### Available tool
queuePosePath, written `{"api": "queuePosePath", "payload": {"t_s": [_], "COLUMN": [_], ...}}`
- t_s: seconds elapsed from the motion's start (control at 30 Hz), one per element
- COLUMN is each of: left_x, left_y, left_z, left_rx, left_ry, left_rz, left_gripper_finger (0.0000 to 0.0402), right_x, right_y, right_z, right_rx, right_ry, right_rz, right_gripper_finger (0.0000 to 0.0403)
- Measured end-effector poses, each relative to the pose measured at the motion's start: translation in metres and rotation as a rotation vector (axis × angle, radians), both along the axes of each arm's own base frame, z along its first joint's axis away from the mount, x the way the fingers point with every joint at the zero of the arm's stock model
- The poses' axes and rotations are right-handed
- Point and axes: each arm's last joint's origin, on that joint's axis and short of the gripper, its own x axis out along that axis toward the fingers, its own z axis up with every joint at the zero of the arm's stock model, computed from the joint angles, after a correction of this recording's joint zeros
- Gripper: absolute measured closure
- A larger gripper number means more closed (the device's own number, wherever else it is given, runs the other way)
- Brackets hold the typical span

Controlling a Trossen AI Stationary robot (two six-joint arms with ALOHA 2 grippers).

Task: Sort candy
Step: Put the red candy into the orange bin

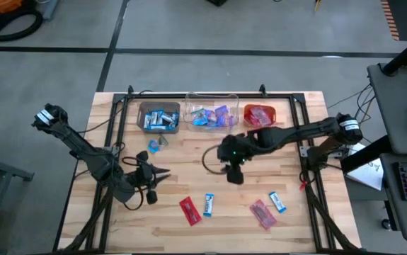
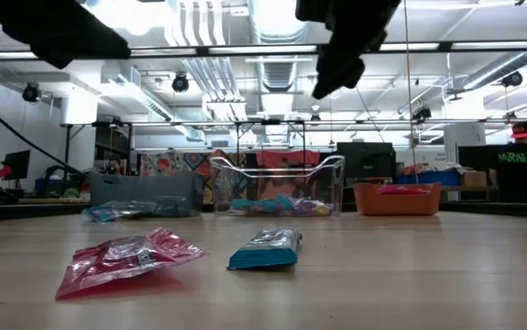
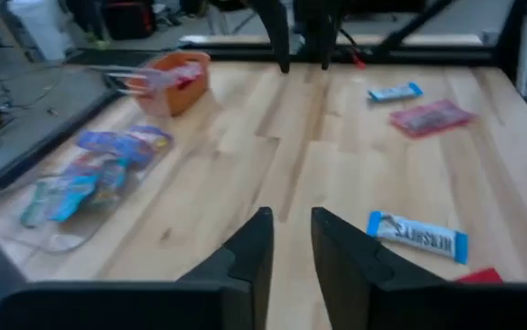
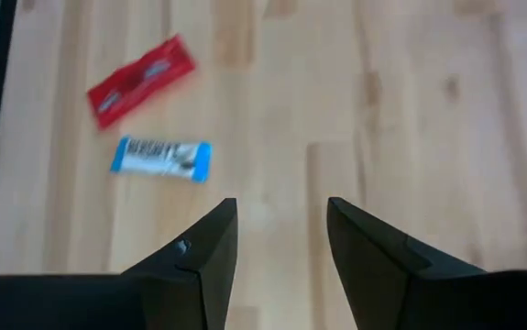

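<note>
With both arms hovering over the worktop (image 1: 189, 152), neither one holds any candy. Left gripper (image 1: 162, 173) hangs high on the left side, pointing right — its fingers (image 3: 252, 257) stand slightly apart with nothing between them. Just behind it, a small blue candy (image 1: 153, 146) lies loose on the wood, in front of the grey bin (image 1: 159, 117).

Along the back edge, left to right: grey bin loaded with blue-and-white pieces, clear bin (image 1: 212, 113) with blue and purple wrappers, orange bin (image 1: 260, 115) with red ones.

Front centre: a red candy (image 1: 189, 210) and a blue-and-white bar (image 1: 208, 205) lie side by side, close but apart. In the low view the same pair is nearest the camera, red wrapper on the left, blue bar on the right.

Right gripper (image 1: 234, 174) hangs mid-worktop, above the surface, behind and to the right of that pair — fingers (image 4: 210, 247) spread apart, empty, bare wood between them. Its wrist view shows the red candy and blue-and-white bar well ahead of the fingertips.

Further right, near the front: a pink-red candy (image 1: 262, 214) with a second blue-and-white bar (image 1: 277, 202) just beside it, nearly touching. Can't tell whether they overlap.
</note>
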Motion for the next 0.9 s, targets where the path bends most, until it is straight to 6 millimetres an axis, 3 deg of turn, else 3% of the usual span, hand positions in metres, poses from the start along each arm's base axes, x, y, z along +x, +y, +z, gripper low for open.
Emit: {"api": "queuePosePath", "payload": {"t_s": [0.5,0.9], "left_x": [0.036,0.06], "left_y": [-0.036,-0.048], "left_z": [-0.056,-0.099], "left_rx": [-0.045,-0.127], "left_ry": [0.087,0.109], "left_rz": [-0.135,-0.222], "left_gripper_finger": [0.0213,0.0185], "right_x": [-0.014,-0.023], "right_y": [0.053,0.081], "right_z": [-0.009,-0.024], "right_rx": [0.059,0.116], "right_ry": [0.074,0.077], "right_rz": [0.058,0.062], "right_gripper_finger": [0.0197,0.0166]}}
